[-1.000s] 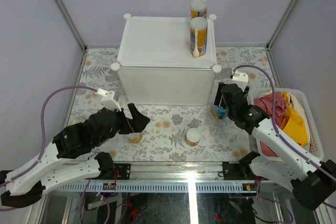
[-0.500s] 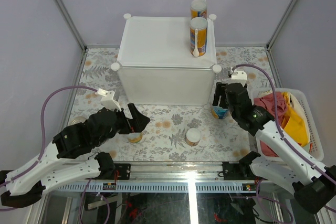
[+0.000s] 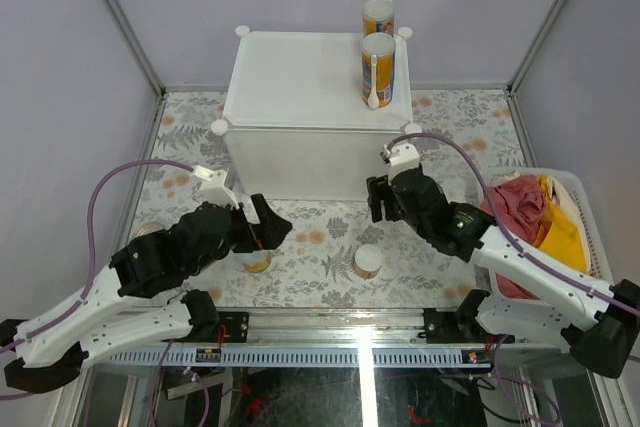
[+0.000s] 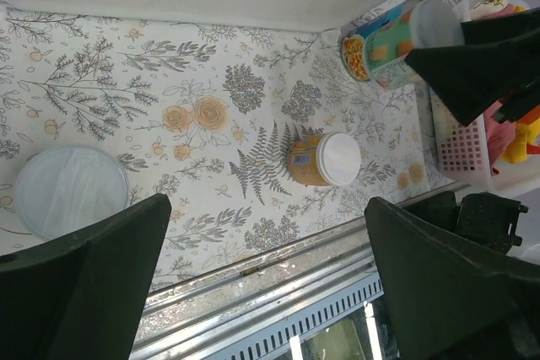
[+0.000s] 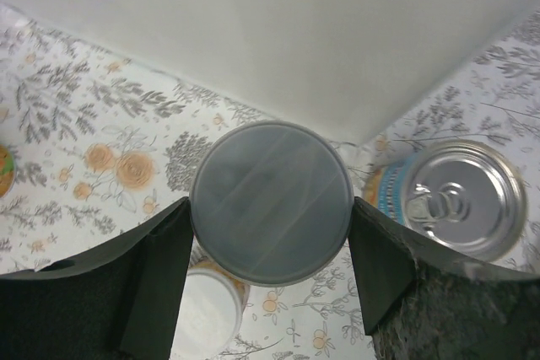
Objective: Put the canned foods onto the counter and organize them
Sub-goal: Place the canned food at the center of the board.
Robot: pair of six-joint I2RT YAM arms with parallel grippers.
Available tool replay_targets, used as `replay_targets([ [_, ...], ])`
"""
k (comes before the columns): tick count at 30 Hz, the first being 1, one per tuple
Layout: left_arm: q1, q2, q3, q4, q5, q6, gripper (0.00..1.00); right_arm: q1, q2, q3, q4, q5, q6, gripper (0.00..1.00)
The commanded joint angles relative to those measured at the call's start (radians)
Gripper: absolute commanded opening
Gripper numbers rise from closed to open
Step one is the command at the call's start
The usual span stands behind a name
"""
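Note:
The counter [image 3: 300, 77] is a white cube with two tall yellow-orange cans [image 3: 378, 67] on its far right corner. My right gripper [image 5: 270, 204] is shut on a can with a pale grey lid [image 5: 270, 174]; it is in front of the counter in the top view [image 3: 378, 199]. A blue-labelled tin [image 5: 460, 200] with a pull tab stands just right of it. My left gripper [image 4: 267, 204] is open and empty above the floral table, also in the top view [image 3: 265, 232]. A short orange jar [image 4: 325, 158] and a pale-lidded can [image 4: 72, 191] stand below it.
A white slatted basket [image 3: 590, 247] with red and yellow cloth sits at the right edge. Another can [image 3: 150, 230] shows partly behind the left arm. The metal rail [image 3: 330, 332] runs along the near table edge. Purple cables loop from both arms.
My right arm has swung left from the counter's front right corner to its front face, carrying the grey-lidded can. The left arm has barely shifted.

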Motion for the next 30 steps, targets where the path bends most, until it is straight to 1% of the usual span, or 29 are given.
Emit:
replay_targets([
  [1,-0.004,-0.002,-0.001,0.062,-0.003,-0.009,1.0,0.093,0.03,0.058,0.132,0.006,-0.024,0.04],
  [8,-0.005,-0.002,-0.001,0.04,-0.031,-0.03,1.0,0.235,0.11,0.034,0.228,0.015,-0.019,0.04],
  [13,-0.004,0.0,0.009,-0.072,-0.141,-0.107,1.0,0.29,0.174,0.006,0.298,-0.011,0.002,0.04],
  [16,-0.005,-0.005,0.016,-0.157,-0.211,-0.165,1.0,0.314,0.215,-0.011,0.352,-0.028,0.013,0.04],
  [19,-0.004,-0.015,0.017,-0.202,-0.244,-0.202,1.0,0.328,0.255,-0.026,0.393,-0.045,0.022,0.04],
  [24,-0.004,-0.028,0.001,-0.237,-0.258,-0.232,1.0,0.346,0.311,-0.034,0.443,-0.066,0.022,0.04],
  [30,-0.005,-0.054,-0.026,-0.239,-0.253,-0.26,1.0,0.368,0.347,-0.078,0.52,-0.074,0.025,0.05],
])
